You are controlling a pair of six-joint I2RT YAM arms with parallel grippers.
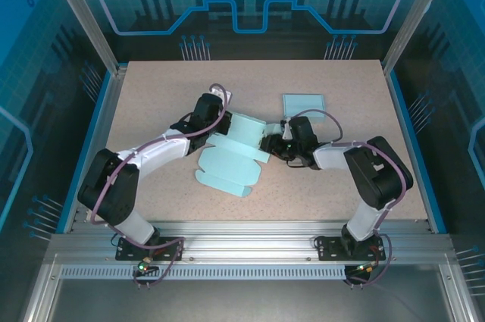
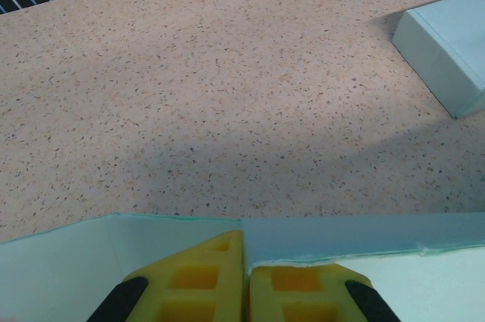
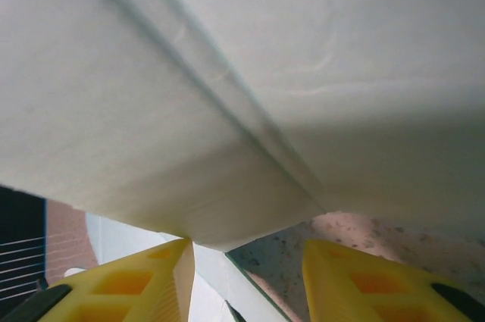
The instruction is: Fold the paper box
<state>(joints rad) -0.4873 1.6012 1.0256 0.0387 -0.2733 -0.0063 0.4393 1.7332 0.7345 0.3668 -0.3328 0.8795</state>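
- Step in hand: raising and creasing a side panel of the paper box (image 1: 227,161), which lies mostly flat and unfolded at the middle of the table (image 1: 151,95), between the two arms; I judge the task to be at an early stage, since most flaps lie flat
- The left gripper (image 2: 244,260) is closed, its yellow fingers (image 2: 201,276) pressed together at the far-left edge of the sheet, apparently pinching a raised panel there; a thin wall of pale blue paper stands just beyond the fingertips
- The right gripper (image 3: 248,250) has its jaws partly apart, at the right edge of the sheet; a creased panel looms close in front of it, and one corner of that panel dips into the gap near one finger; whether either finger touches the paper, I cannot tell
- Next move, as I judge it: the right jaws need to close on that corner or push the panel upright along its crease, while the left pinch steadies the sheet; thin paper may buckle if squeezed off the crease
- A finished box (image 1: 304,102) sits apart, farther back on the right
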